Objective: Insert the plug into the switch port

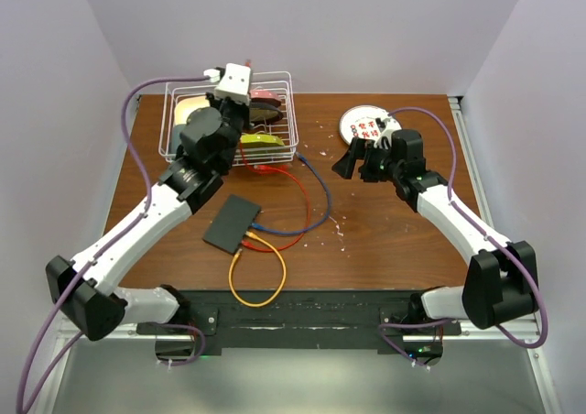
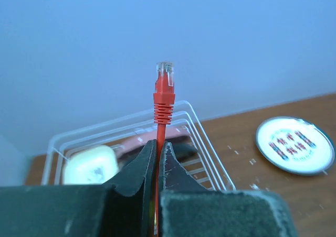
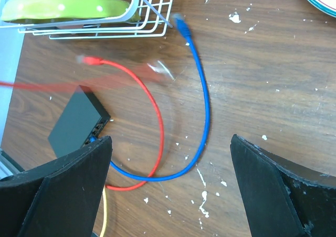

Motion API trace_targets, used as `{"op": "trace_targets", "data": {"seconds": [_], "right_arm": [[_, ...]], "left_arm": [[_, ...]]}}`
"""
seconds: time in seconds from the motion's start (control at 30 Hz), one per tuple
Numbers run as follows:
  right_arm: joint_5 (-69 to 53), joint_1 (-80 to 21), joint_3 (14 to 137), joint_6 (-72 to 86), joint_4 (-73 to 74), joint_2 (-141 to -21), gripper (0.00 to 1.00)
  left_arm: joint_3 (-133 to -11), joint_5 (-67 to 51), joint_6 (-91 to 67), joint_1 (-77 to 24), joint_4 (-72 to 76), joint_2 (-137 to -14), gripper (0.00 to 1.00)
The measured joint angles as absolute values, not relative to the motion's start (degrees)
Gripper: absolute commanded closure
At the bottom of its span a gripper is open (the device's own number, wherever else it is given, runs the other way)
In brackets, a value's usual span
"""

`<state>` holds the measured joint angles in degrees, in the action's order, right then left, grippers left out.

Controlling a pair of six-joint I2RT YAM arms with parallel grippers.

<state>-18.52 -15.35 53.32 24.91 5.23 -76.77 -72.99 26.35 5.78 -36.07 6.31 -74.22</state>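
A: Where's the plug (image 2: 164, 72)?
B: My left fingers (image 2: 137, 169) pinch its red cord (image 2: 163, 108), held high, apart from the switch (image 1: 231, 223) on the counter (image 1: 412, 240). My right fingers (image 3: 79, 174) gape, holding nothing.
A: Trouble?
B: It may wobble, miss, or shove the switch.

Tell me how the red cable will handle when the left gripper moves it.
Probably stiff over short lengths: the red cable stands upright above the shut left gripper. Likely floppy overall: its slack curves across the table and may drag.

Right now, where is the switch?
In the top view the switch lies flat left of centre, on the near side of the wire basket, with the yellow cable looping just below it.
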Motion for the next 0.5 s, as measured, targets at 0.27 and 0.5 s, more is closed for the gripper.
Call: {"op": "trace_targets", "data": {"seconds": [0.27, 0.5], "right_arm": [[-17.47, -15.33, 53.12, 25.02, 5.26, -76.71, 0.02], [-15.92, -15.31, 53.12, 25.04, 6.02, -74.00, 0.02]], "left_arm": [[-72.34, 32.75, 11.49, -37.28, 12.80, -69.84, 1.00], [-72.79, 22.96, 7.81, -37.34, 11.77, -64.58, 1.00]]}}
